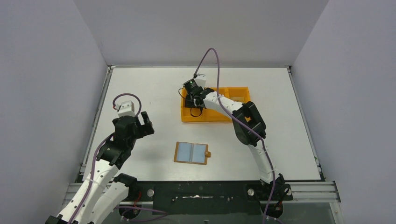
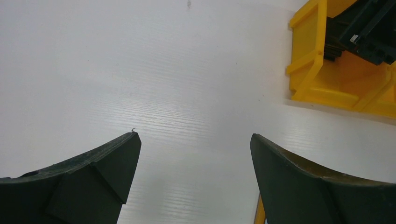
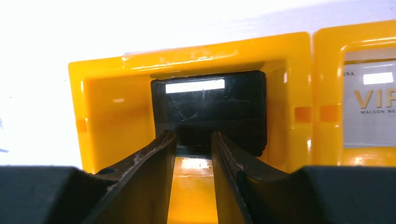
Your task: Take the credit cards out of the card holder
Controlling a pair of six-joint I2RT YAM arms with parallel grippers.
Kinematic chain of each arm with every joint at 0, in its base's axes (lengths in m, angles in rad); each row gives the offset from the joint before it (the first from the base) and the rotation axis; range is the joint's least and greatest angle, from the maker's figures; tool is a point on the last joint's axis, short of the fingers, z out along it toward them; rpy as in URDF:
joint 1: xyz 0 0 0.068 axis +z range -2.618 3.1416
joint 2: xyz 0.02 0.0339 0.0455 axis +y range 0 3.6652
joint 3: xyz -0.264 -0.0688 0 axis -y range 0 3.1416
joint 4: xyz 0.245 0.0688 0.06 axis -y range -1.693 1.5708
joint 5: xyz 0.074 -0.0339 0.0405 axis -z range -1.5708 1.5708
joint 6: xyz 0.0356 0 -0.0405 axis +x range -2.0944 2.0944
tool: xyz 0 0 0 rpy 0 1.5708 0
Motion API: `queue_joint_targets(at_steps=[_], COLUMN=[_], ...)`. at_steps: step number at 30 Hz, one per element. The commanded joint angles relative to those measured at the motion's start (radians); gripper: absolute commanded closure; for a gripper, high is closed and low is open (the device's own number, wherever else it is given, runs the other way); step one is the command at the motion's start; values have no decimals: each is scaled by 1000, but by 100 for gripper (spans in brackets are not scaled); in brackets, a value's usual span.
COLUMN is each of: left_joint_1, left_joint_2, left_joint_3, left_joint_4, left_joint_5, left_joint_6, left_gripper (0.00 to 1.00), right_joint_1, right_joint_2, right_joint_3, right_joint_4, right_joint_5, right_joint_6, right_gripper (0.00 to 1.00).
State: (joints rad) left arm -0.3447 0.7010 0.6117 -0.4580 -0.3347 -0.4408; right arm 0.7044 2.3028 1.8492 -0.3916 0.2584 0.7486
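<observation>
Over the left compartment of the orange tray (image 3: 112, 107), right hand (image 3: 194, 135) narrowly apart.
Dark credit card (image 3: 210, 109) lies at its fingertips; left hand (image 2: 195, 140) spread wide over the worktop (image 2: 140, 70).

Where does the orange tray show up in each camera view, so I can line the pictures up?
Top external: orange tray just right of centre, in the upper half, partly under the right arm.
Left wrist: orange tray in the upper right corner.
Right wrist: orange tray fills the middle of the frame.
Shared landmark: the dark right hand reaching into the tray's end compartment.
</observation>
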Motion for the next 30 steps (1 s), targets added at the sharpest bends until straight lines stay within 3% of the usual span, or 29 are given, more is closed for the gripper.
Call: queue_joint_targets(at_steps=[1, 8, 15, 24, 30], left_joint_1=[7, 6, 10, 15, 15], left_joint_2=[0, 2, 15, 22, 15], left_joint_3=[12, 10, 8, 19, 20], left_joint_4=[65, 69, 73, 62, 62], left_joint_5=[13, 24, 33, 11, -1], left_joint_6=[5, 8, 10, 6, 7], left_gripper=[10, 10, 10, 10, 10], right_joint_1=[-6, 30, 91, 311, 414], right_joint_2=[-7, -168, -372, -576, -599], right_joint_3=[46, -74, -228, -529, -670], right_joint_4=[-12, 94, 66, -68, 36], right_joint_5=[42, -72, -19, 211, 53], right_joint_6=[44, -80, -116, 93, 157], right_gripper=[65, 59, 48, 25, 25])
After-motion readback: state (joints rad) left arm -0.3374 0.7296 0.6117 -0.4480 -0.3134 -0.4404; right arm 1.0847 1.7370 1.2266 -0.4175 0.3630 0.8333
